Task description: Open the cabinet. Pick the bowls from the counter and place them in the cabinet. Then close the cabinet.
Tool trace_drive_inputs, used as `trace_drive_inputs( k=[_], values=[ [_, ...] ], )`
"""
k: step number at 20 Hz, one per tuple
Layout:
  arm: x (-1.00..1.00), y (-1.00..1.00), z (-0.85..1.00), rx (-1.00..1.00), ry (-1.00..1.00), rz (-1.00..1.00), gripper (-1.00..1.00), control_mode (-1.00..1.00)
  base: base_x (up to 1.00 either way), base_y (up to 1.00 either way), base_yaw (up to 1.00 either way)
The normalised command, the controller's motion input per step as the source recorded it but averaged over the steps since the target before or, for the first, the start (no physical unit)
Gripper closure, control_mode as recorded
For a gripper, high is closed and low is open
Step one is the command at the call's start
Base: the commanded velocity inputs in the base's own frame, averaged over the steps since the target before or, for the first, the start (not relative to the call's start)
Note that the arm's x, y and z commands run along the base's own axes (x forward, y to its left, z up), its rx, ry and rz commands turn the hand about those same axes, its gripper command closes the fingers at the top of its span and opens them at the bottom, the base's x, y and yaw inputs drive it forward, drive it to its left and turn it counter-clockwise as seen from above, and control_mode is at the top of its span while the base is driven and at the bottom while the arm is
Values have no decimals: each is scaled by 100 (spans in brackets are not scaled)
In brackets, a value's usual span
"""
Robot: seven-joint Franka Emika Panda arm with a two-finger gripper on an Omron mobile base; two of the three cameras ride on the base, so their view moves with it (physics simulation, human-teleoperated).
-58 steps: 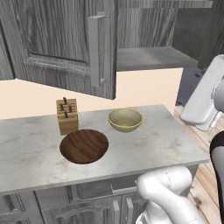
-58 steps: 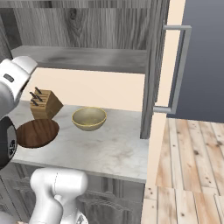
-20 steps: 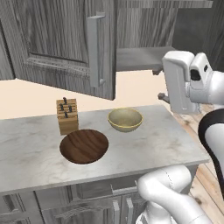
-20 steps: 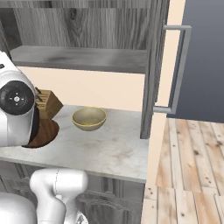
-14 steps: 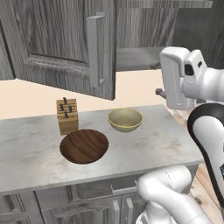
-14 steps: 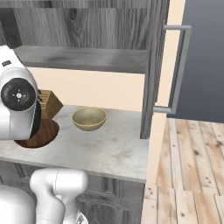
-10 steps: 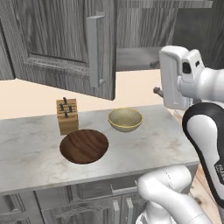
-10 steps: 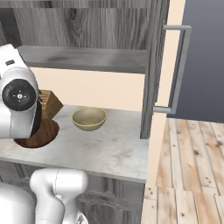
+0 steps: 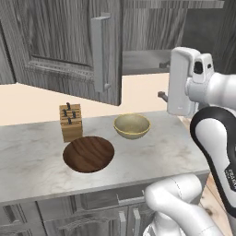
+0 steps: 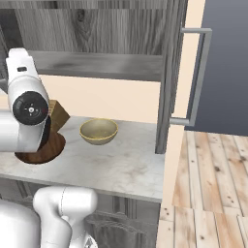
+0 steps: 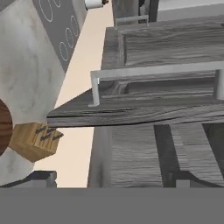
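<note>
while both doors of the cabinet (image 9: 69, 46) stand open, the gripper (image 11: 109, 177) hangs above the counter (image 9: 156, 152) with jaws spread wide, holding nothing.
the 2 bowls sit on the marbled slab: the wooden bowl (image 9: 88, 154) just in front of a knife block (image 9: 70, 122), the beige bowl (image 9: 132, 126) apart to its right, below the bare shelf (image 10: 101, 65).

2 base views look forward and down from behind the arm — sharing the counter (image 9: 27, 156) and cabinet (image 10: 97, 29); the rolled hand view sits close to a door.
</note>
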Motion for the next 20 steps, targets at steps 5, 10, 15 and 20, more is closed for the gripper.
trace_drive_inputs(
  k=[5,10,15,20],
  values=[
    [5,1,0,9,0,2,-100,-100,0,0,0],
    [27,1,0,4,0,12,-100,-100,0,0,0],
    [34,8,0,0,5,16,-100,-100,0,0,0],
    [32,31,-3,0,5,15,-100,-100,0,0,0]
  ],
)
